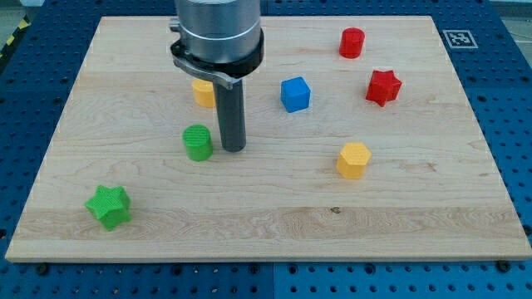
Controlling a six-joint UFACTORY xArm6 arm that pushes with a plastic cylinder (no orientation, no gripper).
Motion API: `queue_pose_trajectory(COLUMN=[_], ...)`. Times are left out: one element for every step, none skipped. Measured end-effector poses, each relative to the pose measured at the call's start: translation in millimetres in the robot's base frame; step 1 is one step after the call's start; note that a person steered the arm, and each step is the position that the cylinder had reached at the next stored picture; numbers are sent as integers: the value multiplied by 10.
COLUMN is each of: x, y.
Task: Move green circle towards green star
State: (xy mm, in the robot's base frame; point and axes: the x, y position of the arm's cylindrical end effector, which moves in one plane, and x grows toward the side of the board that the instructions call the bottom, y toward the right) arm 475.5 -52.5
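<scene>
Nearest the view's bottom edge sits the green star-shaped block (109, 206), close to the bottom-left corner of the pale wooden board (274, 216). Up and to the view's right of it, well apart, stands the green circle, a short round cylinder block (198, 142), left of the board's centre. That makes two green blocks. My tip (234, 149), the lower end of a straight dark rod with nothing to spread or pinch, rests on the board just beside the green circle on its right side; whether the two actually touch I cannot tell. Two yellow blocks show: one yellow block (204, 92) partly hidden behind the rod's grey housing toward the top edge, its shape unclear, and one yellow hexagonal block (353, 159) right of centre. Two red blocks sit toward the top-right corner: a red cylinder-like block (352, 42) near the top edge and a red star-shaped block (383, 87) below and right of it. One blue cube (295, 94) stands between the rod and the red star.
</scene>
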Motion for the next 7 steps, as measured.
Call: queue_pose_trajectory(x=[0,-90,-201,-183,-181,-181,-124], y=[-2,-56,-140,-271,-340,-340,-461])
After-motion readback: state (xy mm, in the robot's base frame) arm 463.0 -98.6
